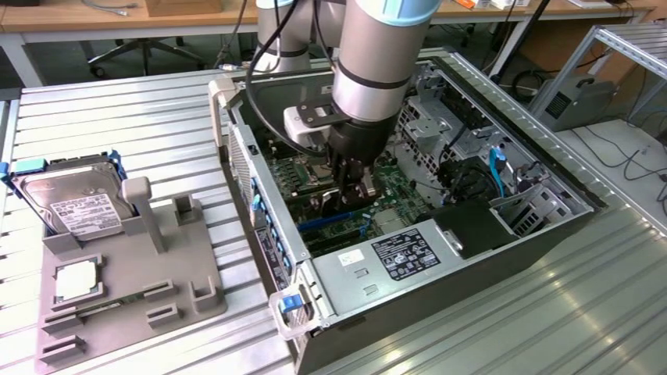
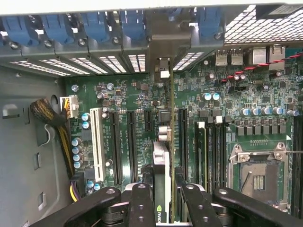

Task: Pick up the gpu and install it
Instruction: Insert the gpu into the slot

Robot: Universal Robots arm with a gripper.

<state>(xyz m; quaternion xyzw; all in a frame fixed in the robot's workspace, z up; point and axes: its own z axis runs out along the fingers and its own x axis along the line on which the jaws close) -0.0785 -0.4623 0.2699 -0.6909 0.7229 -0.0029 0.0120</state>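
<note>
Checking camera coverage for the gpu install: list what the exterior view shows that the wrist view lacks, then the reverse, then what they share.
Exterior view: the hard drive in its blue frame and a small silver chip on the grey fixture, beside the open case.
Wrist view: the gpu held edge-on in the hand, with a white slot off to one side.
Shared: the hand and the green motherboard.

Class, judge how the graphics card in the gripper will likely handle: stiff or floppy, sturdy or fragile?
Probably stiff: the graphics card stands straight, edge-on, in the gripper. Likely fragile: thin board, so sideways force could harm it.
</note>
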